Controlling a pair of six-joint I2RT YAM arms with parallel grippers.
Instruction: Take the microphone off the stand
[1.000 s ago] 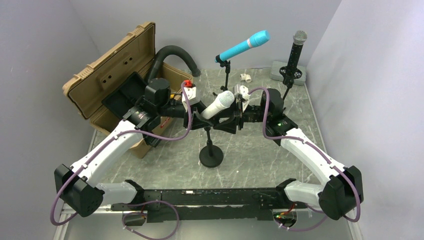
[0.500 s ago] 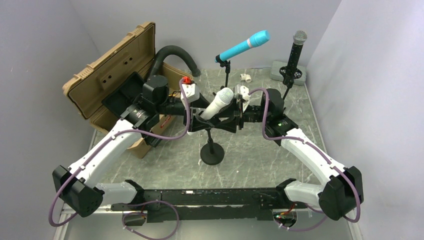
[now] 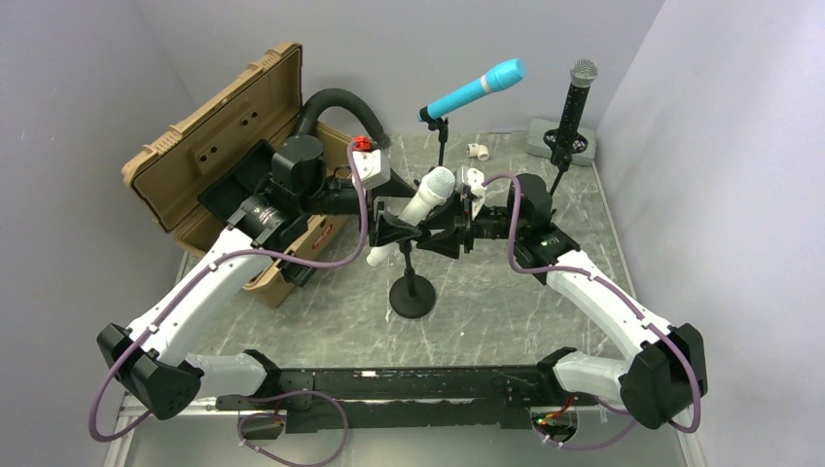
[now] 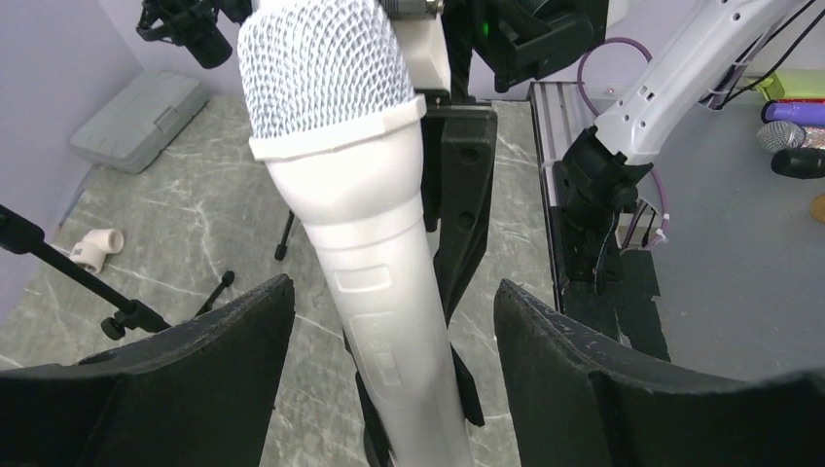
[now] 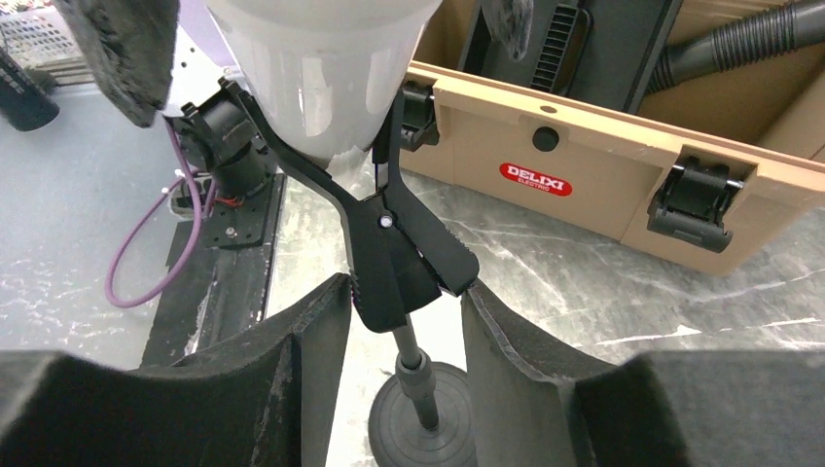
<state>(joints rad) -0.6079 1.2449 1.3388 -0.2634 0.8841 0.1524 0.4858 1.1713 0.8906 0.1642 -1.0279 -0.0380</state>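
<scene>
Currently the white microphone [image 3: 425, 199] sits tilted in the clip [image 5: 389, 243] of the stand [image 3: 412, 297], centre frame above the counter [image 3: 506, 311]. My right claw [image 5: 399, 292] is clamped on the clip. My left claw [image 4: 389, 292] straddles the handle, pads apart. Next: close left, then draw the microphone out along its axis.

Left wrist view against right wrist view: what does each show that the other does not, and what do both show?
Only the left wrist view shows the mesh head of the white microphone, and the grey box. Only the right wrist view shows the stand down to its round base, and the tan case. Both show the microphone's body and the marble table.
</scene>
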